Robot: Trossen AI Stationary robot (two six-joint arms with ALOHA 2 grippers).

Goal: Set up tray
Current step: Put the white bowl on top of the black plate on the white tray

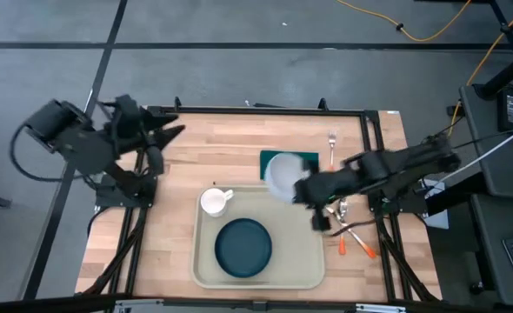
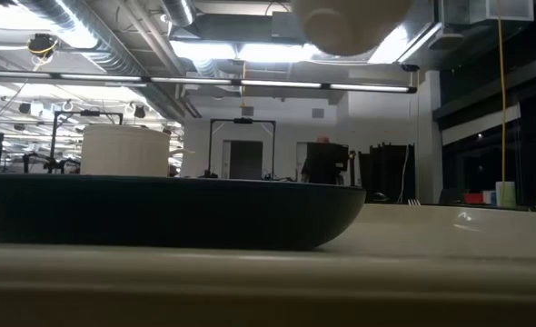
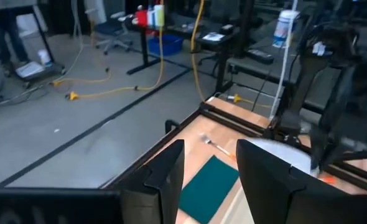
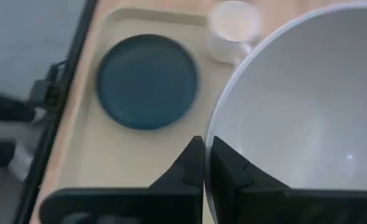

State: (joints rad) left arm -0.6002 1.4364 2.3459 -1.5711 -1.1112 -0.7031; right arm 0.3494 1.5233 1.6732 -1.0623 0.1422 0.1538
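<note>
The beige tray (image 1: pixel 307 254) lies at the table's near middle. A dark blue plate (image 1: pixel 243 245) rests flat in it, and a white mug (image 1: pixel 215 201) stands at its far left corner. My right gripper (image 1: pixel 302 189) is shut on a white bowl (image 1: pixel 282 174), held in the air above a dark green napkin (image 1: pixel 302 158) just beyond the tray. The low view shows the bowl's underside (image 2: pixel 350 20) high above the plate (image 2: pixel 159 213). My left gripper (image 1: pixel 165 135) waits open and empty at the table's far left; its fingers stand apart in the left wrist view (image 3: pixel 211 177). My right gripper pinches the bowl's rim (image 4: pixel 209 134) on the side toward the table's right, one finger (image 4: pixel 227 167) inside the bowl and one (image 4: pixel 191 163) outside. The fingers come from the table's right side. The bowl is lifted clear of the table, its opening up.
A fork (image 1: pixel 332 143) lies right of the napkin. Orange-handled utensils (image 1: pixel 354 241) lie right of the tray under my right arm. The tray's right half (image 4: pixel 109 155) is bare. A black frame (image 1: pixel 265 111) borders the table's far edge.
</note>
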